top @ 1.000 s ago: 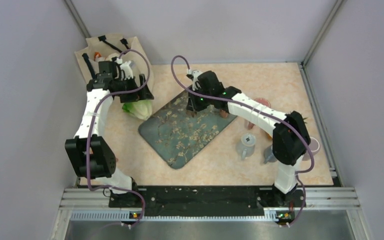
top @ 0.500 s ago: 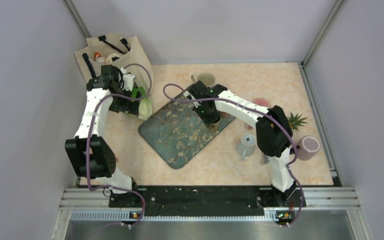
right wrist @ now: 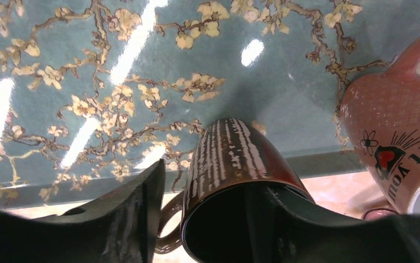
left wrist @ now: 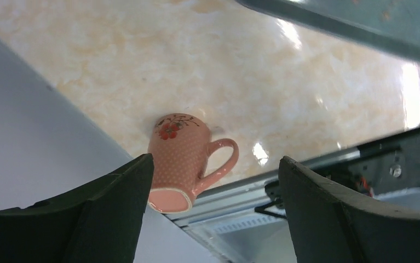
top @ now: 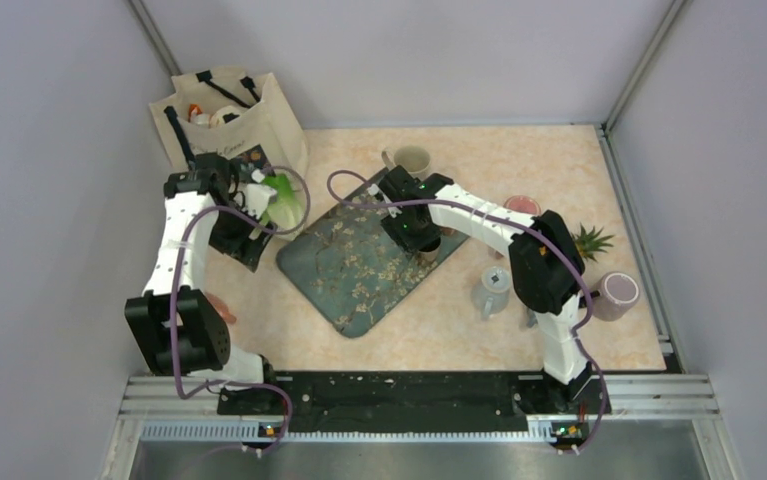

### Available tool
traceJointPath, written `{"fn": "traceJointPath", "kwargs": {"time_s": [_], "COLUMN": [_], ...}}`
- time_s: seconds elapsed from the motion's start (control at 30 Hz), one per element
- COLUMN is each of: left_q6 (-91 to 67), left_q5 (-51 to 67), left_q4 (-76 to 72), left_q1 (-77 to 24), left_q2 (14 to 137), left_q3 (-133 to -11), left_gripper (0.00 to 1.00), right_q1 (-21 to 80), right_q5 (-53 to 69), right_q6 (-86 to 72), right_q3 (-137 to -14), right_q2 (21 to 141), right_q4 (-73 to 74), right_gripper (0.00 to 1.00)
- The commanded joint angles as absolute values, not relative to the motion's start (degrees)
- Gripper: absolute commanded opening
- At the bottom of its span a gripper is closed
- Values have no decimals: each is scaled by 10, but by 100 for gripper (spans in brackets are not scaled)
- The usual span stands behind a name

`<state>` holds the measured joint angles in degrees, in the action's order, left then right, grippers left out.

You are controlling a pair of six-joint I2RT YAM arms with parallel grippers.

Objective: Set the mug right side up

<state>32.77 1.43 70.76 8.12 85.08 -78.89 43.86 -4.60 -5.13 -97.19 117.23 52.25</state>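
Mug [right wrist: 235,159] released from right claw [right wrist: 213,189], at tray [right wrist: 76,60] edge.

Found tray [top: 359,275] mid-table, tote bag [top: 249,125] off at 10 o'clock, lettuce [top: 281,195] squeezed between them. Spotted far mug [top: 414,160] at 12 behind the tray, middle mug [right wrist: 235,159] at its 2 o'clock edge, plant [top: 591,241] at 3, near mug [left wrist: 177,159] down at 8.

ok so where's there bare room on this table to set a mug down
Bare patches: the far right corner between the cream mug and the right wall; the near strip between the tray and the front rail. The tray's near half is bare too. Crowded: the right side, around the grey mug, plant and mauve mug.
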Motion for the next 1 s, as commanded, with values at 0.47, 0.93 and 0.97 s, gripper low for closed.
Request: {"fn": "traceJointPath", "kwargs": {"time_s": [0.47, 0.93, 0.97], "left_q6": [1002, 1064, 1076], "left_q5": [-55, -84, -86], "left_q4": [892, 676, 662], "left_q1": [89, 141, 145], "left_q2": [795, 770, 769], "left_q3": [-682, -525, -517], "left_gripper": [83, 99, 98], "right_q1": [436, 429, 429], "right_q5": [-10, -5, -2], "right_q6": [-59, -82, -85], "right_q3": [-992, -962, -959], "right_q2": [1028, 980, 977], "right_q4": [492, 481, 477], "right_gripper": [71, 76, 76]}}
